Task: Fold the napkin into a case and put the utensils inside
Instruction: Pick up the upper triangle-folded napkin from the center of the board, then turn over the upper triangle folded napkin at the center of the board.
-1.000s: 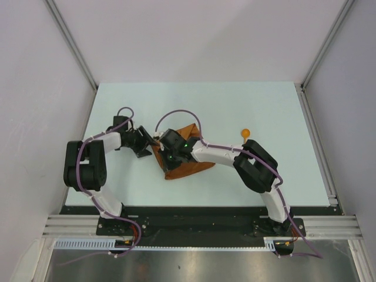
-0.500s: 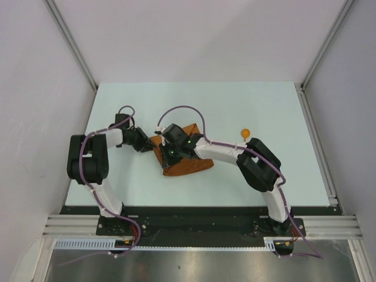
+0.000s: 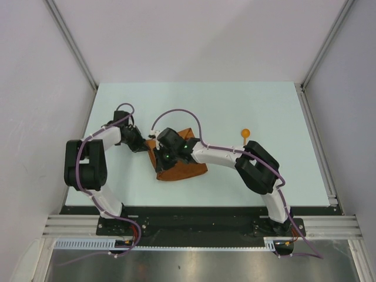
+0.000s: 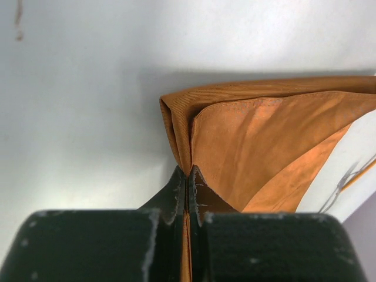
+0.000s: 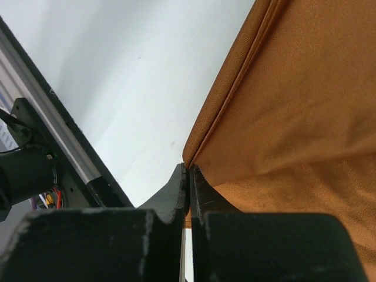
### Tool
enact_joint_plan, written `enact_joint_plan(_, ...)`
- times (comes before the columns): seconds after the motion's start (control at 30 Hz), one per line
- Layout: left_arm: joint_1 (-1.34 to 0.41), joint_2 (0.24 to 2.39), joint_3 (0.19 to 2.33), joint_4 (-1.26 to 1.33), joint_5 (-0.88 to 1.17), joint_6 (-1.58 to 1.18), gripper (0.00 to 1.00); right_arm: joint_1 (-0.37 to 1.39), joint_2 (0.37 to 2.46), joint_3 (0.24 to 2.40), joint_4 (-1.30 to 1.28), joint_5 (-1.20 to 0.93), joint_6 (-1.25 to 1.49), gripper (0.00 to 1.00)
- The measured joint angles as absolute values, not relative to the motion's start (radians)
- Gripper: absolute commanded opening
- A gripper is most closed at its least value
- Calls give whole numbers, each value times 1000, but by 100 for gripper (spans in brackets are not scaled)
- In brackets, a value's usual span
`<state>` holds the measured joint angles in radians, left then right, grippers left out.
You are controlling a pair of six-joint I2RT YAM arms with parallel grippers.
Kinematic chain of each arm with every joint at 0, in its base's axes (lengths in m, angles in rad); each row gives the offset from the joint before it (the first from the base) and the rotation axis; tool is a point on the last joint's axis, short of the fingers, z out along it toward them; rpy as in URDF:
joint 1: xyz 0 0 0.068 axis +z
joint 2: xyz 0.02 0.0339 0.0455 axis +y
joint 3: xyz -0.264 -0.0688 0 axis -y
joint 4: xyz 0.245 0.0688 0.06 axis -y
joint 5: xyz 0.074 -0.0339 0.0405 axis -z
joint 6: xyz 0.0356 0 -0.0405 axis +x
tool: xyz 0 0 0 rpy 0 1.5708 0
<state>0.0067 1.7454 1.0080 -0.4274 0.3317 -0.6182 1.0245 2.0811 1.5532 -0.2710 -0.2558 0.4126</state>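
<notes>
The rust-orange napkin (image 3: 183,169) lies loosely folded in a wedge at the table's middle, and no narrow case shape shows. My left gripper (image 3: 148,144) is at its far-left corner, shut on a doubled cloth corner (image 4: 188,171). My right gripper (image 3: 158,167) is at its near-left edge, shut on the folded hem (image 5: 188,167). In both wrist views the napkin (image 4: 252,141) (image 5: 294,106) spreads away to the right of the jaws. The spoon (image 3: 245,133), with its round orange bowl, lies on the table to the right, apart from the cloth. The fork is out of view.
The pale table (image 3: 235,106) is walled at the left, right and back. A metal rail (image 3: 200,223) runs along the near edge by the arm bases. That rail (image 5: 64,141) shows close by at the left of the right wrist view.
The left gripper has gone from open to shut on the napkin's corner. Both arms and the napkin have shifted a little to the left. The spoon has not moved.
</notes>
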Motion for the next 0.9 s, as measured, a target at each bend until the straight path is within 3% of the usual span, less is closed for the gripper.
enact_joint_plan(0.43, 36, 1660, 989, -493, 295, -592, 0, 1054, 2091, 1586, -288, -263, 418, 0)
enact_joint_plan(0.73, 280, 1317, 1028, -674, 279, -546, 0, 1167, 2241, 1993, -311, -298, 447, 0)
enact_joint_plan(0.9, 352, 1158, 1151, -813, 212, -522, 0, 1206, 2266, 2076, -144, -359, 543, 0)
